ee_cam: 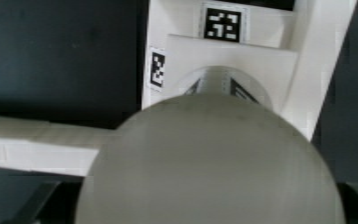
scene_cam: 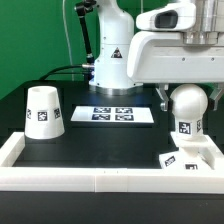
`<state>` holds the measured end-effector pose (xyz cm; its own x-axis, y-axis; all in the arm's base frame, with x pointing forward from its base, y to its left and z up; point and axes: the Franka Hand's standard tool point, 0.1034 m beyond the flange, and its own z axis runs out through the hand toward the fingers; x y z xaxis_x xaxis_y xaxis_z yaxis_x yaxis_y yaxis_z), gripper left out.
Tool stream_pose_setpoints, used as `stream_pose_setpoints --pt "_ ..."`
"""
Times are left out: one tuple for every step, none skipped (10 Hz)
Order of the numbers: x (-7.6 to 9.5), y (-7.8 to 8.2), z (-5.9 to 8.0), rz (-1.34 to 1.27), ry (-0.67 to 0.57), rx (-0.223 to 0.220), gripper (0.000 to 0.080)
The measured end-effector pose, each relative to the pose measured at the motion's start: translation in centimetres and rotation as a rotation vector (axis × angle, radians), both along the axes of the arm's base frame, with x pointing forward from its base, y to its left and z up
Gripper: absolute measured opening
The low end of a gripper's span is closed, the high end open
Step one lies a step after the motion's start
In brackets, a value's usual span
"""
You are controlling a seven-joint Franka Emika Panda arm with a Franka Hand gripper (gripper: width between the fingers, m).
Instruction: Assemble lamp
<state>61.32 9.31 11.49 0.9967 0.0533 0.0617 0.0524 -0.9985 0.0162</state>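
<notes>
The white bulb (scene_cam: 186, 104), ball on top and a tagged stem below, stands upright over the flat square base (scene_cam: 192, 158) at the exterior view's right, near the white frame's corner. I cannot tell whether the stem is seated in the base. My gripper (scene_cam: 184, 94) comes down from above with its fingers on both sides of the ball, shut on it. In the wrist view the bulb (ee_cam: 202, 150) fills the middle, with the tagged base (ee_cam: 224, 25) behind it and my gripper (ee_cam: 202, 208) around it. The cone shade (scene_cam: 43, 110) stands apart at the exterior view's left.
The marker board (scene_cam: 112, 114) lies flat at the middle back of the black mat. A white frame (scene_cam: 90, 178) runs along the front and sides. The arm's base (scene_cam: 108, 60) stands behind the marker board.
</notes>
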Motion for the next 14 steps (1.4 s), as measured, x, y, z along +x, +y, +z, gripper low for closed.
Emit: stream_pose_setpoints --pt "-0.1 -0.1 0.0 -0.132 0.002 0.004 0.0577" --pt "-0.1 -0.2 -0.1 -0.23 0.001 0.007 0.0577" --pt "-0.1 -0.4 0.0 -0.328 0.003 0.013 0.0577" --pt "-0.1 -0.6 0.0 -0.42 0.005 0.024 0.0577" --pt "0.0 -0.8 0.0 -0.522 0.006 0.036 0.0577" --pt "-0.2 -0.3 -0.1 -0.567 0.001 0.028 0.0577" --pt "-0.2 -0.3 -0.1 -0.629 0.003 0.035 0.0577" --pt "-0.2 -0.4 -0.1 -0.71 0.003 0.039 0.0577" --pt "-0.3 -0.4 -0.1 -0.79 0.004 0.042 0.0577" --pt "-0.3 -0.4 -0.1 -0.82 0.005 0.044 0.0577" --pt "-0.4 -0.3 -0.2 -0.918 0.014 0.054 0.0577" --pt "-0.6 -0.3 -0.2 -1.032 0.028 0.068 0.0577" --pt "-0.8 0.1 -0.2 -1.159 0.048 0.079 0.0577" --pt "-1.0 0.6 -0.2 -1.293 0.071 0.097 0.0577"
